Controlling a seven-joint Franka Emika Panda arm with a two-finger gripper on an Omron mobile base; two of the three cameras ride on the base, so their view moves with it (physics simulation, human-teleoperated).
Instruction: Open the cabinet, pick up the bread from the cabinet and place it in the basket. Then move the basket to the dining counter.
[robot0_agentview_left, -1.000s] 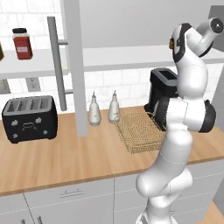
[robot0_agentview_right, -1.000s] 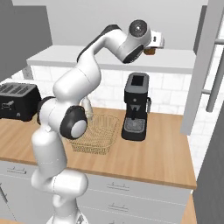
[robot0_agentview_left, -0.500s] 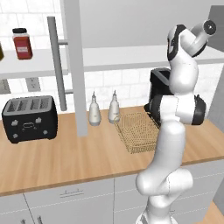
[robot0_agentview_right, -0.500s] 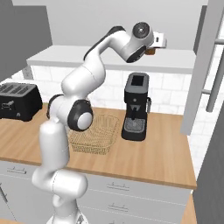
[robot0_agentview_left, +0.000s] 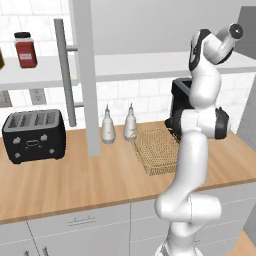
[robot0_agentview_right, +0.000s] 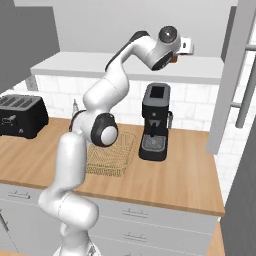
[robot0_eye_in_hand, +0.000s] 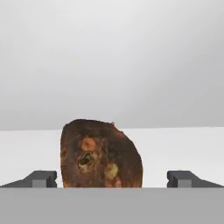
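The cabinet stands open, its left door and right door swung out around the white shelf. A dark-brown bread sits on that shelf. My gripper is open, with one finger on each side of the bun and a gap at both sides. From the right base view, the gripper reaches in just above the shelf, with the bread a brown speck under it. The golden wire basket lies empty on the worktop beside my arm. The dining counter is out of view.
A black coffee machine stands just to the right of the basket. Two small bottles and a black toaster stand to the left on the wood worktop. A red jar rests on the shelf's left end.
My arm has swung its elbow upright while the hand stayed at the shelf by the bread. The jaws remain open.
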